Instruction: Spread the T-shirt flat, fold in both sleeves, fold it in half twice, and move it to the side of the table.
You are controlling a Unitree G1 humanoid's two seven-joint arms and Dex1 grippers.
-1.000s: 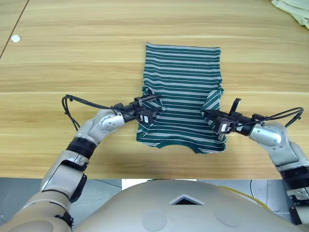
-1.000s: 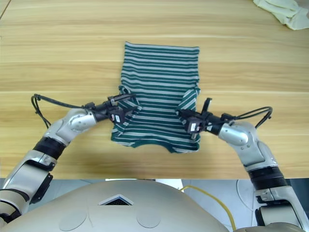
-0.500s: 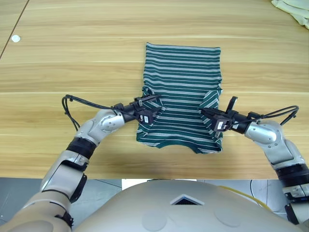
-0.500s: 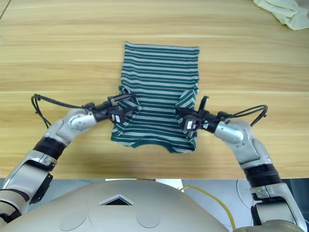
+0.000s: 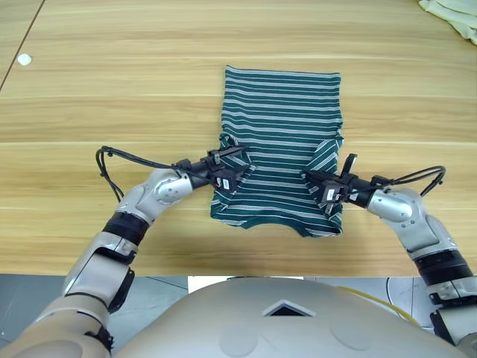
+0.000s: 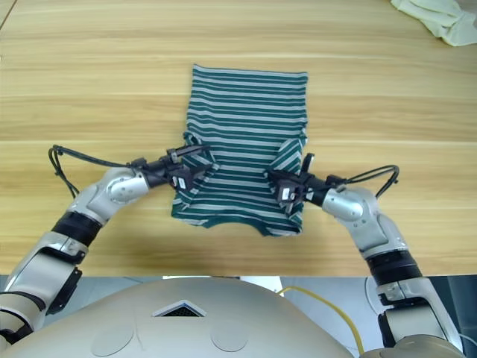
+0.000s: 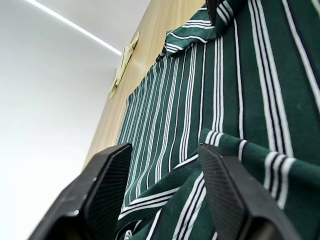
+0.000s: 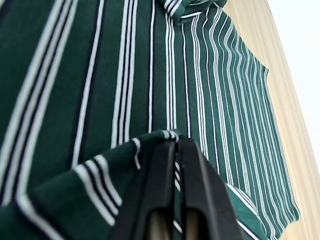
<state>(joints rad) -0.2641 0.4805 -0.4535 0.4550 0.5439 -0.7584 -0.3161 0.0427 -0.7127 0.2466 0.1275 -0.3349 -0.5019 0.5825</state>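
Wood table point(image 5: 112, 89) filled most of the head views. Striped green T-shirt point(image 5: 282, 119) lay at its middle, a narrow rectangle: straight hem on the far side, neckline at the near edge, side flaps turned inward over the body. Far half flat, near half rumpled.

Left gripper point(image 5: 238, 170) sat on the shirt's near left edge. In the left wrist view its fingers point(image 7: 105, 190) stood apart, a raised fold of fabric between them, not clamped.

Right gripper point(image 5: 316, 183) sat on the near right edge, by the folded-in flap. In the right wrist view its fingers point(image 8: 160, 190) were pressed together, pinching a ridge of the shirt.

Pale cloth point(image 5: 455, 16) lay crumpled at the far right corner, well apart from the shirt. Small white disc point(image 5: 24, 59) lay far left.
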